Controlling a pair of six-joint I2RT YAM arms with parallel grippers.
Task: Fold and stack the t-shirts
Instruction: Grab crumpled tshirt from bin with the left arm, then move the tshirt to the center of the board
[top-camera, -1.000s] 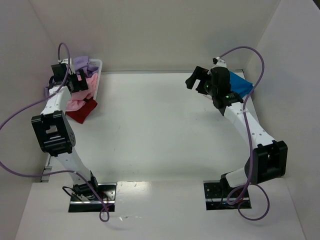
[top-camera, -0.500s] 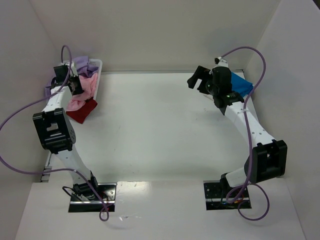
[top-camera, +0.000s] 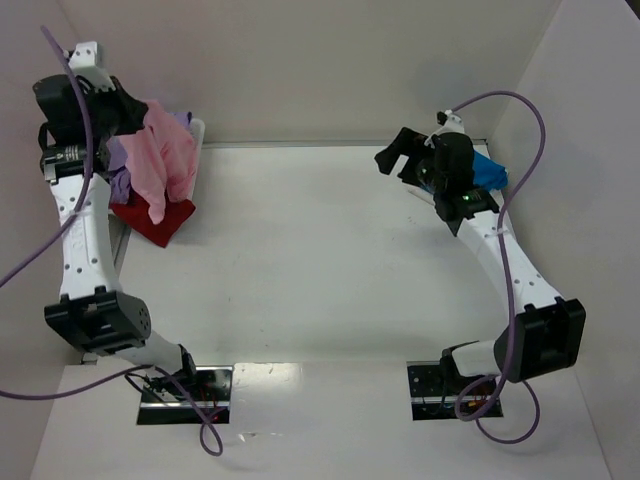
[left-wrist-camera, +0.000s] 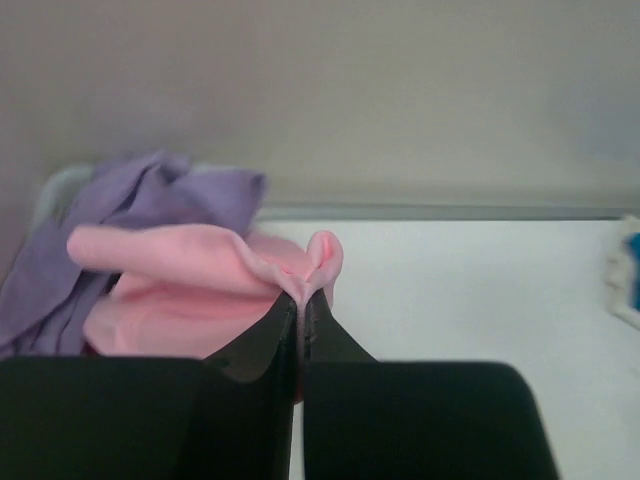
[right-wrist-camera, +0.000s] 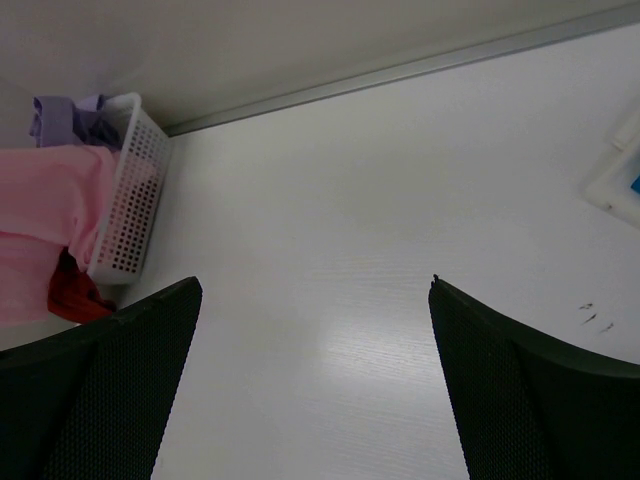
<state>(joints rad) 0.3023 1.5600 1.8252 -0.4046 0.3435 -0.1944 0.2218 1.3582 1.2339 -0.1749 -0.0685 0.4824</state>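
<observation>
While your left gripper (left-wrist-camera: 302, 297) is clenched tight on a small fold of the light pink t-shirt (top-camera: 165, 160), that shirt hangs from it in a long drape at the far-left corner of the table (top-camera: 320, 260). You can see in the left wrist view that the two fingers meet with only a thin pinch of pink cloth pushed up between them. The lavender t-shirt (left-wrist-camera: 150, 195) sits bunched just behind the pink one, in the white perforated basket (right-wrist-camera: 130, 210). The red t-shirt (top-camera: 150, 222) lies at the basket's near end, with the pink cloth's lower edge hanging over it. Your right gripper (right-wrist-camera: 312, 285) hovers over bare tabletop at the far right, its jaws spread wide with nothing between them. The bright blue t-shirt (top-camera: 490, 172) lies just behind that arm, against the right wall and partly hidden by the wrist.
</observation>
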